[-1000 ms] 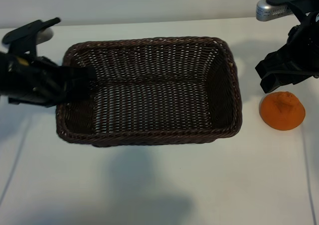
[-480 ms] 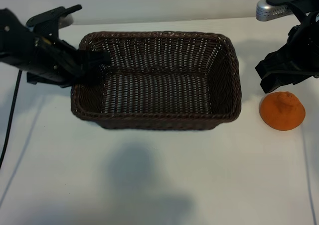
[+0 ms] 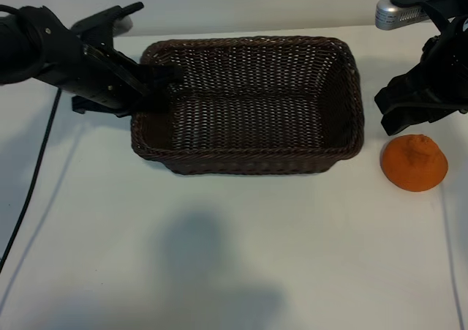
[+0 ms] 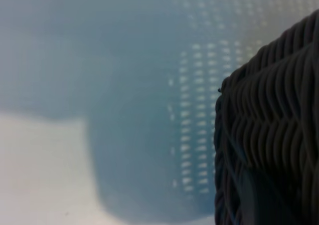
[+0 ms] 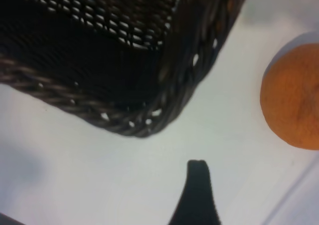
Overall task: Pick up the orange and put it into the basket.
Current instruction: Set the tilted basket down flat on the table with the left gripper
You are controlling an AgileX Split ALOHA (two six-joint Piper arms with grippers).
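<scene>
Exterior view: a rectangular dark brown woven wicker basket [image 3: 248, 103] with rounded corners is held in the upper middle of the frame just above a white table [image 3: 219, 257]. At the upper left, the black left gripper [image 3: 162, 85] is clamped on the basket's left end wall, one finger inside and one outside the rim. A thin black cable [image 3: 29, 191] trails down the left edge. At the upper right, the black right gripper [image 3: 402, 118] hangs with its fingers apart, empty, just above a small matte orange fruit with a lumpy conical top [image 3: 414, 162]. The orange rests on the table at the right edge, near the basket's right end but not touching it.

Left wrist view: the dark weave of the basket [image 4: 269, 135] fills the lower right, close to the lens; pale table with a bluish shadow dappled by light fills the rest.

Right wrist view: a rounded basket corner [image 5: 149, 85] takes up the upper left, the orange [image 5: 294, 100] is cut by the right edge, with bare table between them. One dark fingertip [image 5: 198, 185] rises from the bottom centre, touching neither.
</scene>
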